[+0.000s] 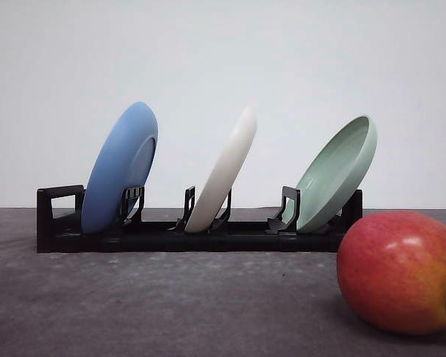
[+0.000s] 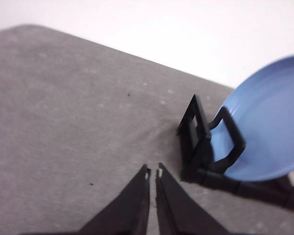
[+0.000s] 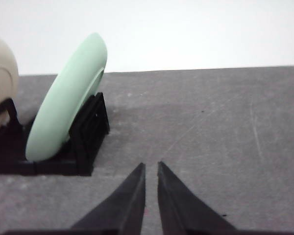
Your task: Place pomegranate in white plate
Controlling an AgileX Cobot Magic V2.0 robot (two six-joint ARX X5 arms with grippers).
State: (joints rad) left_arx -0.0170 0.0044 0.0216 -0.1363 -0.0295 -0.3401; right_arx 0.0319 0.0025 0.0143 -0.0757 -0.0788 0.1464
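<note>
Left gripper [image 2: 153, 172]: black jaws nearly together, thin slit between tips, nothing held, hovering low. Right gripper [image 3: 151, 166]: black jaws nearly together, narrow gap, nothing held, hovering low.

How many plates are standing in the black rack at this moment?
3. The blue plate leans in the left slot, the white plate in the middle slot, and the pale green plate in the right slot. None looks hidden behind another.

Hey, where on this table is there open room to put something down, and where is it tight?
Free: the grey table in front of the black rack, left of the pomegranate. Also bare around the left pincer and the right pincer. Crowded: the rack, holding the blue plate, white plate and green plate.
</note>
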